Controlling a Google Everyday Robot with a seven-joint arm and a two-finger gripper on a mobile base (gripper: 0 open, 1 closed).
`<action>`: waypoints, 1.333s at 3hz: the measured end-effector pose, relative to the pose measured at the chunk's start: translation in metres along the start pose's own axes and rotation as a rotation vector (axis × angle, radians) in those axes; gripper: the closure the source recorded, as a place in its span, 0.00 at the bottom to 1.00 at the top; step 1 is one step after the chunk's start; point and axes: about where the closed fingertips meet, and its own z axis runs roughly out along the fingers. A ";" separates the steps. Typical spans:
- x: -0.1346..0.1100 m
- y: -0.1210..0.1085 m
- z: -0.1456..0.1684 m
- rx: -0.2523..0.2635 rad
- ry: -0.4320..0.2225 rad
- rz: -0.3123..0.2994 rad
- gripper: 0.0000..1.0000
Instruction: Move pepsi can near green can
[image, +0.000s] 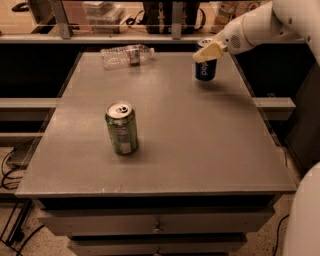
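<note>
The pepsi can (205, 71) is dark blue with white lettering and stands upright at the far right of the grey table (200, 150). My gripper (208, 51) reaches in from the upper right and is shut on the can's upper part, with a pale finger (209, 52) across its front. The green can (121, 128) stands upright at the table's left middle, well apart from the pepsi can, nearer the front and to its left.
A clear plastic bottle (127, 55) lies on its side at the table's far left. A shelf with a rail runs behind the table. My white arm (270, 22) crosses the upper right corner. Drawers sit under the table's front edge.
</note>
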 end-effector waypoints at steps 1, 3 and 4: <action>-0.019 0.043 -0.020 -0.129 0.002 -0.102 1.00; -0.020 0.067 -0.010 -0.216 0.008 -0.130 1.00; -0.018 0.111 -0.005 -0.370 -0.030 -0.159 1.00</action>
